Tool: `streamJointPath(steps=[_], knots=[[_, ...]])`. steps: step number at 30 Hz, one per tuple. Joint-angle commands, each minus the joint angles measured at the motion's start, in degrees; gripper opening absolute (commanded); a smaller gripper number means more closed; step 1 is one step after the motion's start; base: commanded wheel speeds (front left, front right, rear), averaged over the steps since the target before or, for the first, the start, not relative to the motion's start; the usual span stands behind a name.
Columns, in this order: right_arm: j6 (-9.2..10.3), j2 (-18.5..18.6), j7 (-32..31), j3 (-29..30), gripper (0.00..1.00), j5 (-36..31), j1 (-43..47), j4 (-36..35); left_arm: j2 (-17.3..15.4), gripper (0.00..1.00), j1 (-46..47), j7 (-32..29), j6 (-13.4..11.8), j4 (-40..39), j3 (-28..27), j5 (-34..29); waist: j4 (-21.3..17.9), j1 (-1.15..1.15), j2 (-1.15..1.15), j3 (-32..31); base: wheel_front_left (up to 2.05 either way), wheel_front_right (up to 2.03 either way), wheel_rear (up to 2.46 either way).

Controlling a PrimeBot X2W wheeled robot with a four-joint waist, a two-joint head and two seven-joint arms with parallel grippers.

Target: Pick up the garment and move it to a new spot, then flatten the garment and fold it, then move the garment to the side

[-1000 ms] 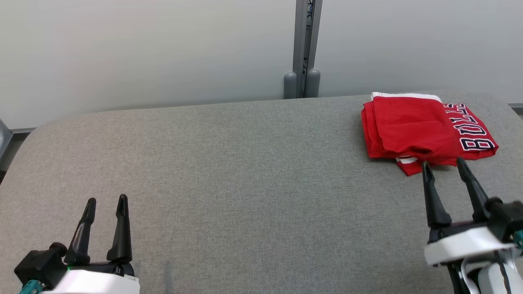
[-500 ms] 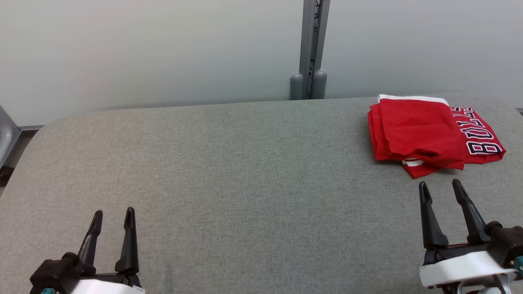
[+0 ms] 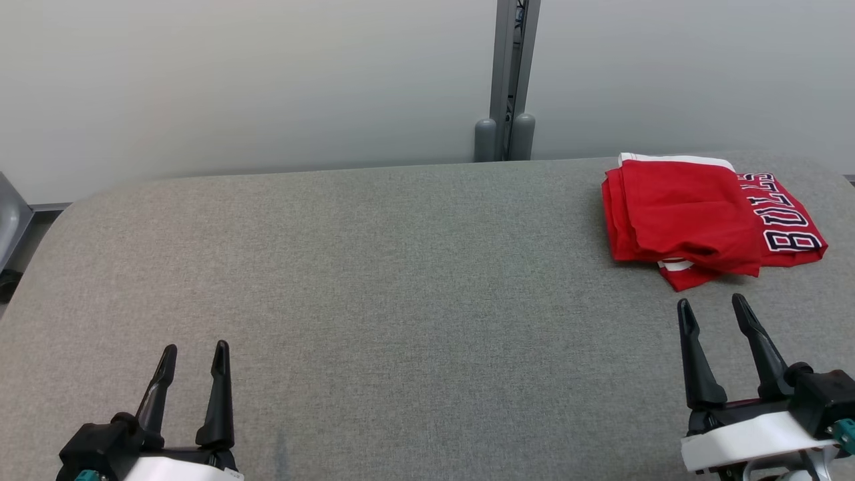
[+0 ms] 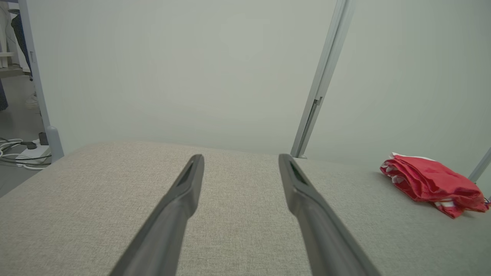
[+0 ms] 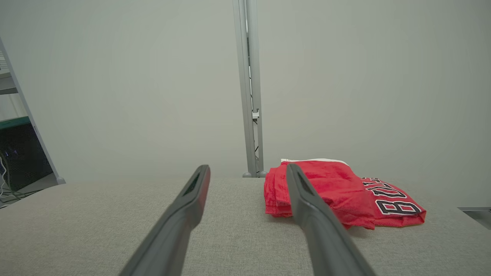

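**While left gripper (image 3: pixel 195 347) and right gripper (image 3: pixel 711 302) gape empty, jersey (image 3: pixel 701 220) lies folded**

Head view: red BULLS jersey at the woven gray table's (image 3: pixel 401 267) far right, just beyond the right gripper, with the left gripper well apart. Left wrist view: layered, rumpled edges. Right wrist view: metal post (image 5: pixel 251 96) behind.

Grey woven fabric over the bench (image 3: pixel 401 300), corners rounded. Behind the far edge, pale matte wall panels (image 3: pixel 234 80) joined at a grey metal post (image 3: pixel 513 67) with two rounded feet (image 3: pixel 485 140). Past the left edge, grey floor (image 4: pixel 13 182) with white cables (image 4: pixel 15 156). Soft, even light.
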State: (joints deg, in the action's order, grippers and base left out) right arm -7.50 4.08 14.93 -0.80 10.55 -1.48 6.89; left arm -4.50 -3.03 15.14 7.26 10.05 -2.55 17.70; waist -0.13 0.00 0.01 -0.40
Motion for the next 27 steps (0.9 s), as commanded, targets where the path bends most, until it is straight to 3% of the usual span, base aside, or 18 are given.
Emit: streamJointPath(steps=[1,12,13,16,27], knots=[[0.00,0.1,0.4,0.0,1.00,-0.2,0.0,0.1,-0.1,1.00,0.9,0.0,0.2,0.1,-0.1,-0.2,0.0,0.00,-0.01,0.0,0.00,0.00,0.00],[0.01,-0.2,0.4,0.0,1.00,-0.3,-0.5,0.4,-0.3,1.00,1.2,0.0,0.3,0.6,0.5,0.5,0.0,0.00,-0.01,0.3,0.00,0.00,0.00],[0.00,-0.3,0.0,-0.1,0.00,-0.2,-0.2,0.5,0.0,0.00,0.2,0.0,0.2,0.9,0.5,0.4,0.0,0.00,-0.01,0.3,0.00,0.00,0.00],[0.00,-0.7,-0.3,-0.2,0.00,0.1,0.9,2.0,0.6,0.00,-0.9,-0.2,0.2,2.5,0.7,0.6,0.0,0.00,-0.01,0.3,0.00,0.00,0.00],[0.00,-0.6,-3.3,0.8,0.00,12.5,0.0,2.7,0.7,0.00,0.7,-3.4,0.2,2.7,-0.1,11.6,0.0,0.00,-0.01,0.4,0.00,0.00,0.00]])
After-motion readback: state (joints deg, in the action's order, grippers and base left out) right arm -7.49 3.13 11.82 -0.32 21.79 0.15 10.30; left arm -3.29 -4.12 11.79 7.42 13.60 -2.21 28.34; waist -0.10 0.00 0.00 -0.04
